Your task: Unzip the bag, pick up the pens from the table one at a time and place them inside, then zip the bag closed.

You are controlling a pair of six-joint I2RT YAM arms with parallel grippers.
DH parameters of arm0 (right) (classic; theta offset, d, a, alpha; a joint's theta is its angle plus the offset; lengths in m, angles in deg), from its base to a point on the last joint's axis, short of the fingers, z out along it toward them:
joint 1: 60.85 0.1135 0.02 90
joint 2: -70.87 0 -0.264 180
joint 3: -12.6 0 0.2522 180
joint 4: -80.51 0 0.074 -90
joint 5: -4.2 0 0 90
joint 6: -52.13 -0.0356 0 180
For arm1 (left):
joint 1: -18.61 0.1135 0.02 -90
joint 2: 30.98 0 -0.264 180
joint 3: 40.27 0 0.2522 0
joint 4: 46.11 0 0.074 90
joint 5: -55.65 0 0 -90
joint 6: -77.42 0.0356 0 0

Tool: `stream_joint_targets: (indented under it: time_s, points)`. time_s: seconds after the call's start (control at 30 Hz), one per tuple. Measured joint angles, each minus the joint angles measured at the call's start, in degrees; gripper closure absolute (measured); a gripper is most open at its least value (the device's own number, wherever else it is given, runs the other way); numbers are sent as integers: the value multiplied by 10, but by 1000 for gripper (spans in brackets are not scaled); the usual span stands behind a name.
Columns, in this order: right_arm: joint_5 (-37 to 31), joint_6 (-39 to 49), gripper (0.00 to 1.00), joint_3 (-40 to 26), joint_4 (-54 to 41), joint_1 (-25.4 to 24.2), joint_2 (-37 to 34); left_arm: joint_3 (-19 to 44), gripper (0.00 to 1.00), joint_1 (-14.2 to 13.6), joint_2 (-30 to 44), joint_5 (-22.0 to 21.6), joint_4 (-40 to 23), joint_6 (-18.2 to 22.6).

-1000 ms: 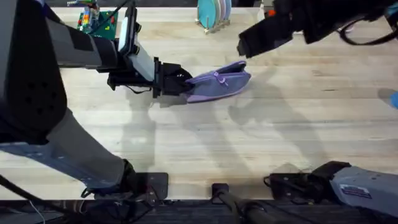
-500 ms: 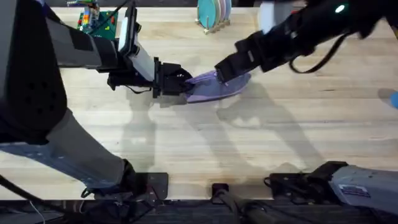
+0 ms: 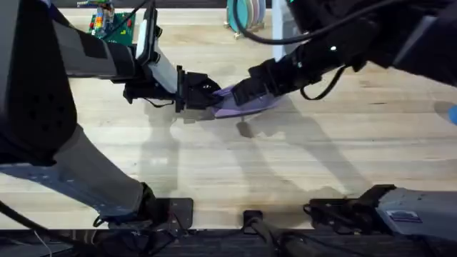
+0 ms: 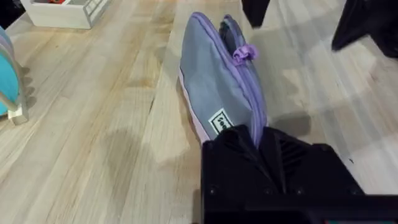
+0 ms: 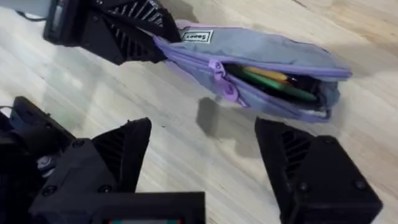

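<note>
A: The pale plank table [image 3: 214,171] carries a rack of teal plates at its far edge and a box of coloured bits at the far left. Where's the bag?

B: The lavender bag [image 5: 261,59] lies on its side near the middle of the table. Its mouth is part open at the free end, with the pens [image 5: 280,81] already lying inside, green and yellow showing. The zipper pull [image 5: 219,71] sits partway along.

A: And the grippers?

B: The left gripper [image 4: 258,146] is clamped on one end of the bag, pinning it. The right gripper [image 5: 202,146] hovers just above the bag near the pull, fingers spread wide, holding nothing.

A: What could go wrong?

B: I'd judge the pull is small and floppy; closing slightly off it would pinch fabric instead. Dragging the zip could also bunch the soft cloth or tug the bag out of the left grip, and a pen end at the mouth might jam the slider.
</note>
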Motion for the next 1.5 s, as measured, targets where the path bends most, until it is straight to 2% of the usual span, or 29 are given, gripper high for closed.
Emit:
stream_joint_targets:
  time_s: [0.3,0.73,1.0,1.17,1.3,1.5]
  points:
    - [-13,-30,6,2,30,18,-62,0,959,0,0,0,0,0]
    - [-87,-60,34,5,86,43,-73,0,959,1,0,0,1,0]
    - [-113,-66,266,6,107,44,-73,0,959,2,0,0,1,0]
    - [-126,-70,306,6,110,45,-73,0,959,2,0,0,1,0]
    - [-130,-70,498,6,117,45,-80,0,960,2,0,0,1,0]
    - [-133,-70,644,6,120,48,-90,0,960,2,0,-2,1,0]
